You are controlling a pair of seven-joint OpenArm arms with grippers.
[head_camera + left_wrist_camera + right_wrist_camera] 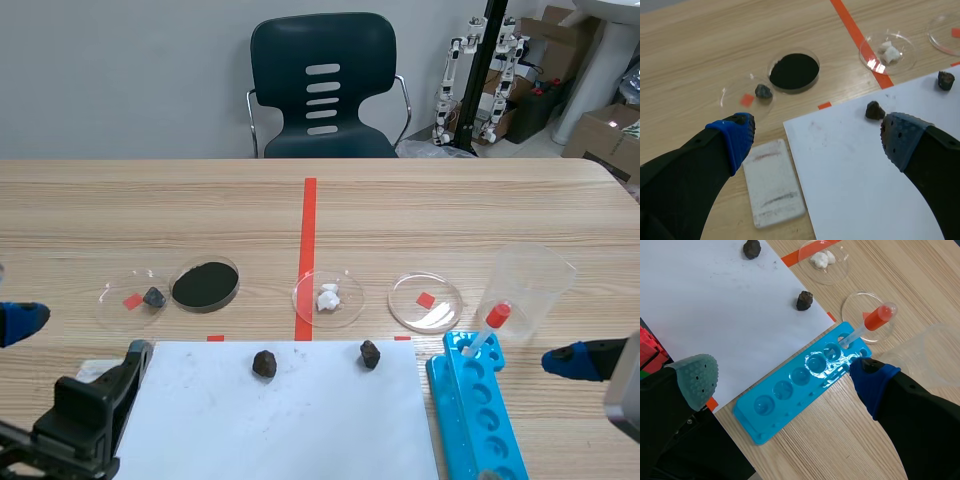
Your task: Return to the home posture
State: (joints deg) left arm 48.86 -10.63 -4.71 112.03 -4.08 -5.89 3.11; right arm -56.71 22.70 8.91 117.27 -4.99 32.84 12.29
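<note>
My left gripper (816, 131) is open and holds nothing. It hangs low at the table's near left (78, 340), over the left edge of a white paper sheet (860, 180). My right gripper (782, 377) is also open and holds nothing. It hovers at the near right, above a blue tube rack (790, 390). In the scene view one blue fingertip (565, 362) of it shows.
Two dark rocks (264, 363) (370, 353) lie on the white sheet (280, 420). Behind it stand petri dishes: one with a small rock (152, 296), a black-powder one (205, 285), one with white lumps (328, 297), and a bare one (425, 302). A red-bulb pipette (490, 325) leans in the rack, beside a clear beaker (530, 285). A white slab (772, 182) lies left of the sheet.
</note>
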